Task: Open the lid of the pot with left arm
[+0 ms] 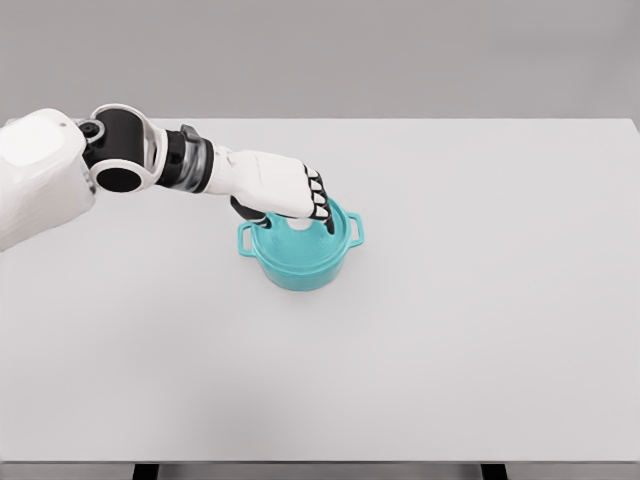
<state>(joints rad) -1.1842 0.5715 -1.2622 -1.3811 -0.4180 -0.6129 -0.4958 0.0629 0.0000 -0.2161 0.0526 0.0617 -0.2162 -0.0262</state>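
Fingers (pixel 318 198) of left hand (pixel 280 185) still open over knob of lid (pixel 300 238) on teal pot (pixel 300 265), white table (pixel 450 330) beneath.

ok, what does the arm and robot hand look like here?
Only the left arm shows. Glossy white shells, a round black joint ringed in white near the shoulder, then a black and grey metal wrist cuff. The left robot hand has a white back, with black finger segments broken by white bands. No cables or markings visible.

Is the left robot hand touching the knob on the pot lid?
Not touching yet. In the head view, the left robot hand has its fingers still open at the white knob on the lid.
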